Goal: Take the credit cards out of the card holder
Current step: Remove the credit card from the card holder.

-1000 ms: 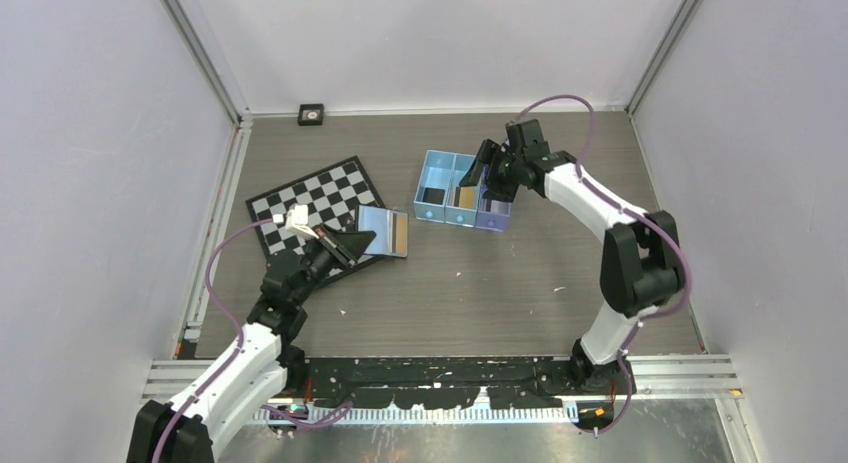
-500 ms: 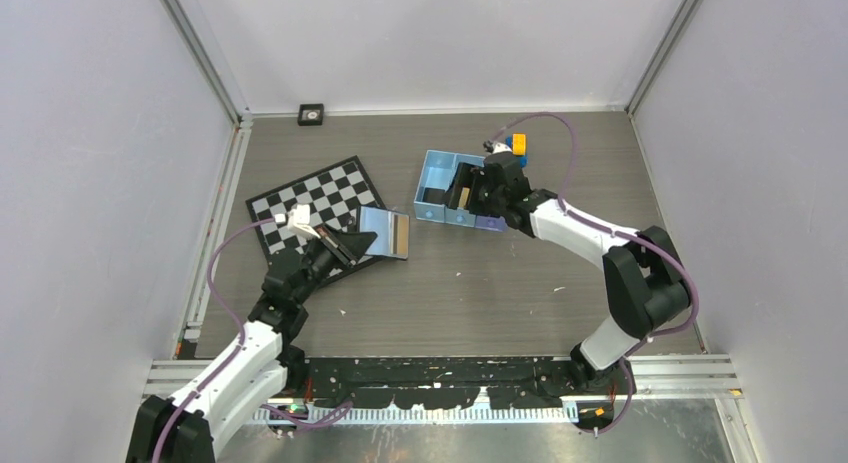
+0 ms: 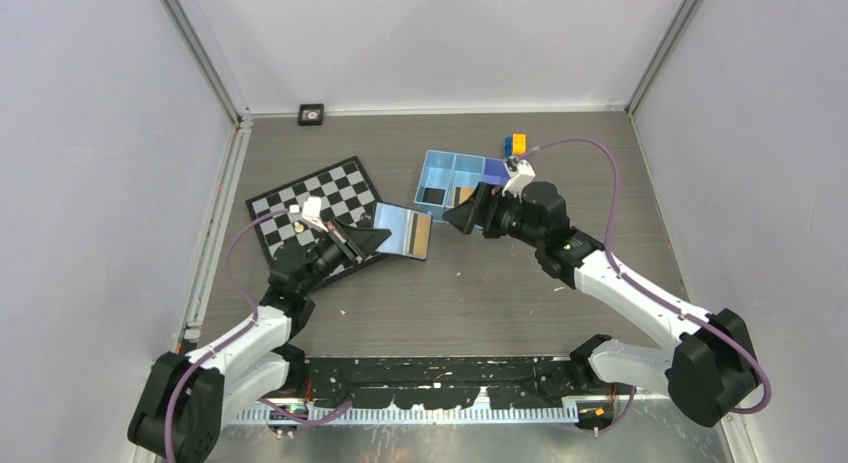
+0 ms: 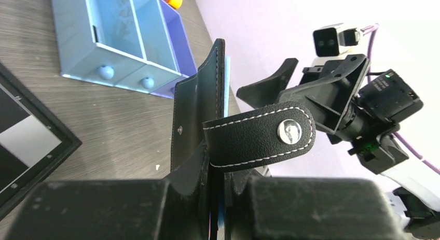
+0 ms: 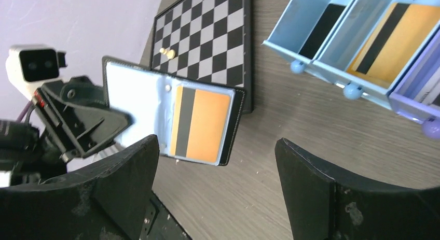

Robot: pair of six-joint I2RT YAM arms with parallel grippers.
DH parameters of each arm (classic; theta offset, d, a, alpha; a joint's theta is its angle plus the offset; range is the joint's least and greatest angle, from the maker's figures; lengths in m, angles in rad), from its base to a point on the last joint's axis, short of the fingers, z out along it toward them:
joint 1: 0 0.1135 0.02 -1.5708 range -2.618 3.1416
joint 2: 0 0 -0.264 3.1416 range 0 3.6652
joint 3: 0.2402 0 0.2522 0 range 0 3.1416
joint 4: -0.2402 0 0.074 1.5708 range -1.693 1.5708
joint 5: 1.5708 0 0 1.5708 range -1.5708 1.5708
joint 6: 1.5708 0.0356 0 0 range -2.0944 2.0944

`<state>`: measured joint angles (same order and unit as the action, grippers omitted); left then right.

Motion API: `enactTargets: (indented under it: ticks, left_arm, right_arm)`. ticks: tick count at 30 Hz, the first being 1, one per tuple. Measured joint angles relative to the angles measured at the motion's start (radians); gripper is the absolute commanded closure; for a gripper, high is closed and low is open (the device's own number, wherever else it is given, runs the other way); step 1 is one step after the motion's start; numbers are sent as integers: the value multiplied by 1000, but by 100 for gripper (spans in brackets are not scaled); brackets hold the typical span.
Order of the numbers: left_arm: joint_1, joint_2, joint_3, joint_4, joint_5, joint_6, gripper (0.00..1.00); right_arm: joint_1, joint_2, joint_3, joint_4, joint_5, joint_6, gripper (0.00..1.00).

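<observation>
Soft, even, bright light falls from overhead, and shadows on the table (image 3: 480,293) are faint. The card holder (image 3: 405,231) carries a pale sheen on its open face. In its own wrist view the left gripper (image 4: 220,196) at 6 o'clock is dark and blurred. The right gripper (image 5: 218,144), at 5 and 7 o'clock in its view, looks soft.

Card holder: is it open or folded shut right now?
Open: the card holder shows both pale inner faces spread flat, an orange card sitting in one pocket.
</observation>
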<state>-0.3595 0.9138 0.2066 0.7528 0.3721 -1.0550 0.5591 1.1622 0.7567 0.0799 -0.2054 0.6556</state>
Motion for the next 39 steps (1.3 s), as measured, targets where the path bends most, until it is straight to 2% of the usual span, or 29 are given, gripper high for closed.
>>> enactTargets:
  ticks: [4,8,11,14,20,26,31,39]
  left_arm:
    - [0,65,0,116,50,-39,100]
    - [0,92,0,167,72,-54,100]
    - [0,88,0,169,74,-55,100]
    - [0,61,0,140,71,-40,100]
    - [0,-52,0,39,34,13,100]
    - [0,-133,0,-66,-13,65,100]
    - [0,-155,0,-131,-44,92,100]
    - [0,-155,1,-172,-63,100,100]
  right_arm:
    - [0,-30,-58,56,-69,12,13]
    - [0,-28,-100,87,-78,22,13]
    - [16,-20,-129,141,-34,17,13]
    - [61,11,-200,275,50,-31,12]
    - [169,241,-277,547,116,-236,12]
    - [195,510,-248,734,-6,-419,12]
    - [242,606,-110,642,-88,-549,12]
    - [286,749,123,548,-149,-640,12]
